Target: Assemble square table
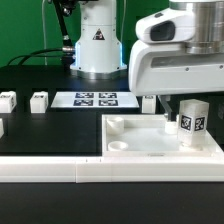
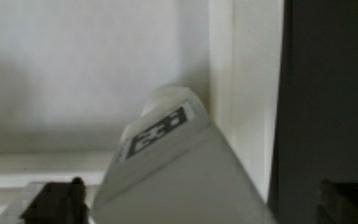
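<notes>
The square top point(image 1: 140, 148) is lying flat on the black bench point(image 1: 50, 130). It is smooth white plastic with a raised rim. 1 blocky white leg point(image 1: 192, 122) is standing upright on it, toward the exterior view's right, long side pointing up, black-and-white tag showing. The jaws are hanging wide around the leg, probably not touching it.

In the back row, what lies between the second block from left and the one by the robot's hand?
The marker board, flat on the black table, in the exterior view.
</notes>
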`<state>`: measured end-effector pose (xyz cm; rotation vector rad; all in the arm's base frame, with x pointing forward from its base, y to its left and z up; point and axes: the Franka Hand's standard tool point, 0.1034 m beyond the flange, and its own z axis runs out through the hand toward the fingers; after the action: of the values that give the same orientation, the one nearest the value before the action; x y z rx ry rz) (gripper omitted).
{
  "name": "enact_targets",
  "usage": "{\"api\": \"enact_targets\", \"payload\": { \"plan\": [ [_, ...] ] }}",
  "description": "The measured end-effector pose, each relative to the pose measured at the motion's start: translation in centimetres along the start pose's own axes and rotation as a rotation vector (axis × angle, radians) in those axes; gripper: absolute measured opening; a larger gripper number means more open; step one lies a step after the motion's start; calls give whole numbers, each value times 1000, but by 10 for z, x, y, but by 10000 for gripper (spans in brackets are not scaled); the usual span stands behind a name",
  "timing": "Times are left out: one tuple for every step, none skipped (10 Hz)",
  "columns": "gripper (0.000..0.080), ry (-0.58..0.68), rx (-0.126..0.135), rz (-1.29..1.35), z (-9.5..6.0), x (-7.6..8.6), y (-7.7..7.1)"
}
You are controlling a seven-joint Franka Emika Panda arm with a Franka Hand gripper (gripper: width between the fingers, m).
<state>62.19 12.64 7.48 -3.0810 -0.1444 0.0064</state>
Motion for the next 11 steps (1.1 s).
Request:
{"api": "enact_targets", "payload": {
  "plan": [
    [649,3,-4,-98,1,-1,0],
    [649,8,-10,-227,1,0,2],
    [649,7,-11,-288,2,-1,2],
    [649,4,-11,-351,2,-2,2],
    [649,5,-11,-378,2,-2,2],
    [649,5,-11,-425,1,-1,3],
    [523,5,-11,-418,2,-2,3],
    [368,4,-11,-418,2,-2,3],
    [368,4,-11,-418,3,-2,3],
    [290,3,-12,-417,3,-2,5],
    [290,3,-12,-416,3,-2,5]
  ]
}}
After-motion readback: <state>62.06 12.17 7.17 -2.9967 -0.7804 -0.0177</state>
